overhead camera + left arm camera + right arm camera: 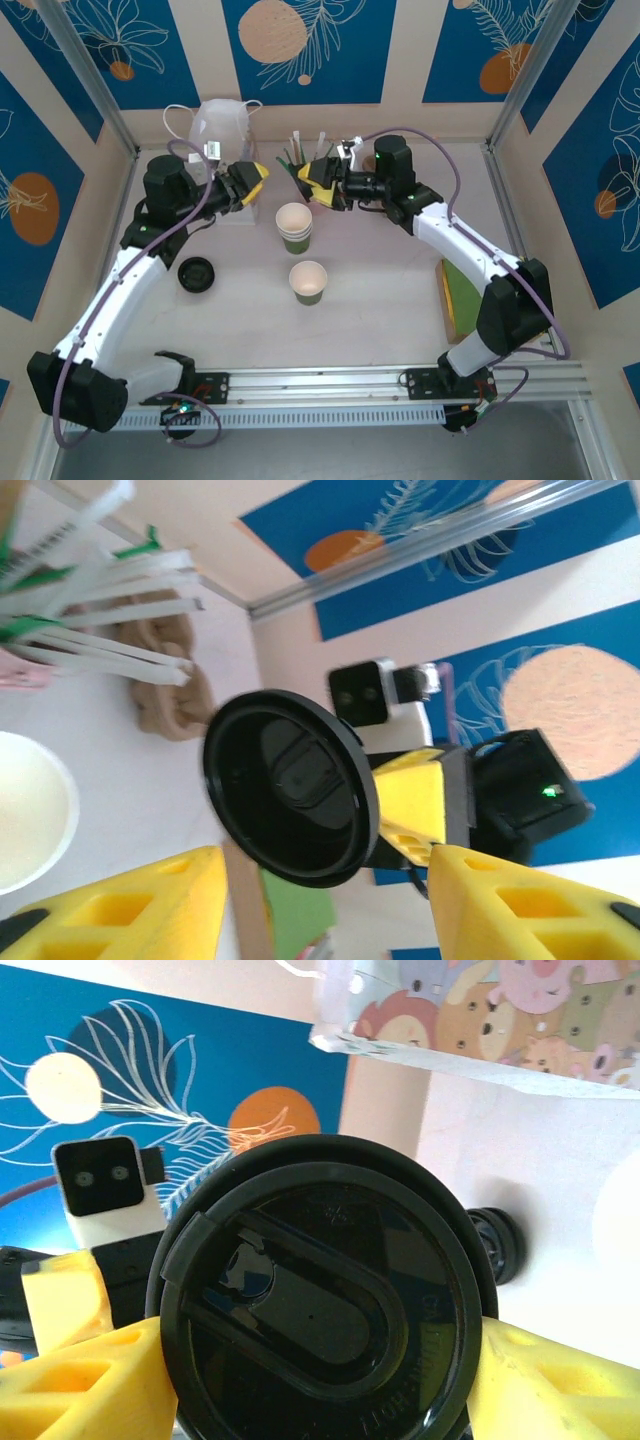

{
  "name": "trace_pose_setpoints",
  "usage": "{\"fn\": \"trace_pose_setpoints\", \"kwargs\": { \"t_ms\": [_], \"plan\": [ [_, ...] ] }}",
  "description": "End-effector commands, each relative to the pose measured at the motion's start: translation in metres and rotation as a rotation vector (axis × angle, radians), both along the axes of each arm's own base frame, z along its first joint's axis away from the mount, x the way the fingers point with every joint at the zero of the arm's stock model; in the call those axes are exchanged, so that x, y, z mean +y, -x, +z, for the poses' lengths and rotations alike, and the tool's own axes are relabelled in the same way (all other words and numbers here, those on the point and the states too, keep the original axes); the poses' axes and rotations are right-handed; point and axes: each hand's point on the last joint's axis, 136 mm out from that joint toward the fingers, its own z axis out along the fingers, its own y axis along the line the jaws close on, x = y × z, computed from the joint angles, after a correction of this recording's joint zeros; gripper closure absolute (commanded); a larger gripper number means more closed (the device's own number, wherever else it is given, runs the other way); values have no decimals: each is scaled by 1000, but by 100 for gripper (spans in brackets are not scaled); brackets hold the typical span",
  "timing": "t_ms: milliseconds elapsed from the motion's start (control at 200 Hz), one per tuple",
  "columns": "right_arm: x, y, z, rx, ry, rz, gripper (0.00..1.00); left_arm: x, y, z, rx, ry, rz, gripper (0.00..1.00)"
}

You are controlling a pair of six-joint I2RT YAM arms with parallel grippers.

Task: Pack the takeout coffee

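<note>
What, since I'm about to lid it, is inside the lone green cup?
The cup stands uncovered: only its cream-white lining shows, with no drink visible. The table beneath it is bare.

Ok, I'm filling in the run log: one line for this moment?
right gripper: shut on black lid | left gripper: open | lone green cup: lidless

Stack of lidless green cups [294, 227], cream inside, upright mid-tabletop [380, 300]. White and green straws [300, 150] bunched behind the stack, toward the back wall. Clear plastic bag [222, 125] with handles at back left, cartoon animals printed on it. Green board [462, 300], tan-edged, lying at the right side.
</note>
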Motion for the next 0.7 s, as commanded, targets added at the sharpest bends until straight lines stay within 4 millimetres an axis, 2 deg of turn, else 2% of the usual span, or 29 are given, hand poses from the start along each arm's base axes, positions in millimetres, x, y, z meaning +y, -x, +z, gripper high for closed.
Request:
{"fn": "trace_pose_setpoints", "kwargs": {
  "t_ms": [0, 280, 370, 420, 505, 695],
  "plan": [
    [-13, 14, -19, -45, 135, 14, 32, 20, 10, -29, 48, -208, 69, 42],
    [-23, 39, -49, -160, 370, 54, 32, 31, 32, -63, 93, -464, 114, 14],
    [-21, 49, -60, -208, 444, 84, 32, 30, 40, -73, 103, -525, 116, 11],
    [-19, 54, -64, -232, 471, 100, 32, 31, 44, -79, 109, -559, 118, 0],
    [-16, 63, -73, -273, 529, 132, 36, 33, 51, -88, 120, -609, 126, 0],
    [-12, 80, -92, -381, 673, 180, 35, 40, 64, -109, 153, -656, 141, 0]
  ]
}}
